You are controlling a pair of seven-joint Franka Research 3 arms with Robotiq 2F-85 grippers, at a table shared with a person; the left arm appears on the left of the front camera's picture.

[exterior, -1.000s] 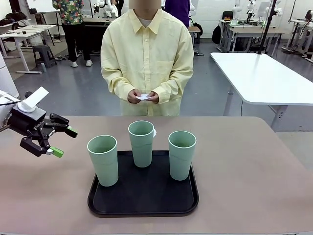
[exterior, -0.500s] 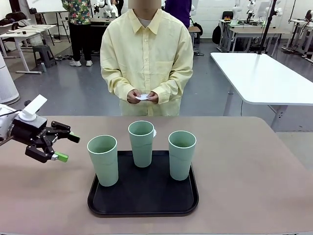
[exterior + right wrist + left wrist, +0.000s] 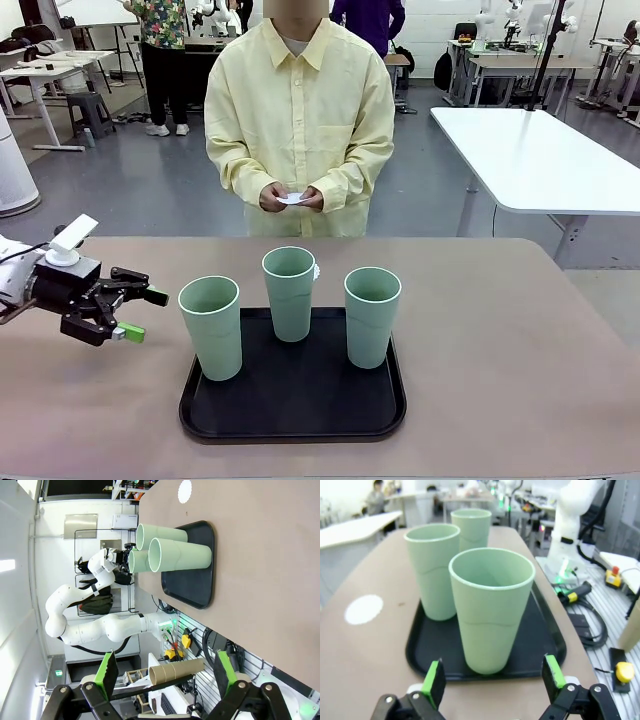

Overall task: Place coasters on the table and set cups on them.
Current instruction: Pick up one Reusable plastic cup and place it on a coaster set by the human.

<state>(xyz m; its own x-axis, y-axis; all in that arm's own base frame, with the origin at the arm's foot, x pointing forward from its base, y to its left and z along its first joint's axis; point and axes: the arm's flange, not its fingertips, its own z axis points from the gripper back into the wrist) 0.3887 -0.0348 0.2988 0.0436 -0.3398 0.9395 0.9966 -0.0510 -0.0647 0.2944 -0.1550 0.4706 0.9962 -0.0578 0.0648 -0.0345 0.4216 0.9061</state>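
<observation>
Coaster point(image 3: 316, 270) — mostly behind middle cup point(image 3: 289, 292)

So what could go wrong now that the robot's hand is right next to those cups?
The robot's left hand is open and aimed at the nearest cup, which is tall with a narrow base. A finger could tip it over on the tray before gripping. The middle cup stands close, so lifting might bump it. The person holds a coaster not yet laid down, so a cup may arrive too early.
</observation>
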